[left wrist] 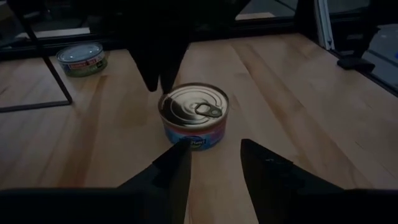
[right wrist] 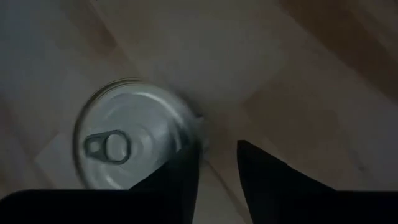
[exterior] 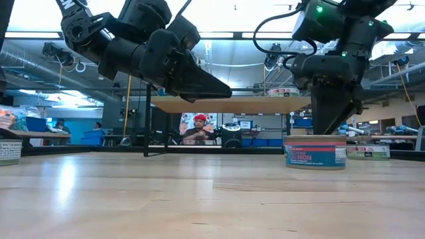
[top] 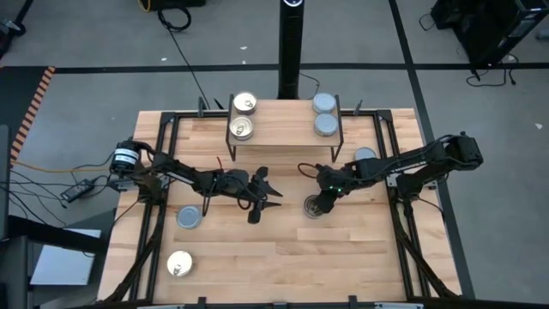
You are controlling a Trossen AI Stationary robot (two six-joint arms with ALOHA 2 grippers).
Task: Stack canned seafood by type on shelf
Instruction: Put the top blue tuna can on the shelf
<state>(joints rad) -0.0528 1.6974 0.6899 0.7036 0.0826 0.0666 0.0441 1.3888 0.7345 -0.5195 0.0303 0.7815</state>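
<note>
Four tins [top: 245,104] crowd the shelf [top: 283,129]; open tabletop [top: 283,257] surrounds both arms.

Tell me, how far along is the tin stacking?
Done: two gold-lidded tins and two blue-grey tins sit on the shelf. In hand: the right gripper hovers over a pull-tab tin, not gripping it. The left gripper waits alongside. Remaining: that tin and three others on the table.

1 tin [exterior: 315,152] beneath right gripper [exterior: 335,113]

Black jointed arms [top: 184,176], green light, tapered fingers [left wrist: 171,177].
</note>
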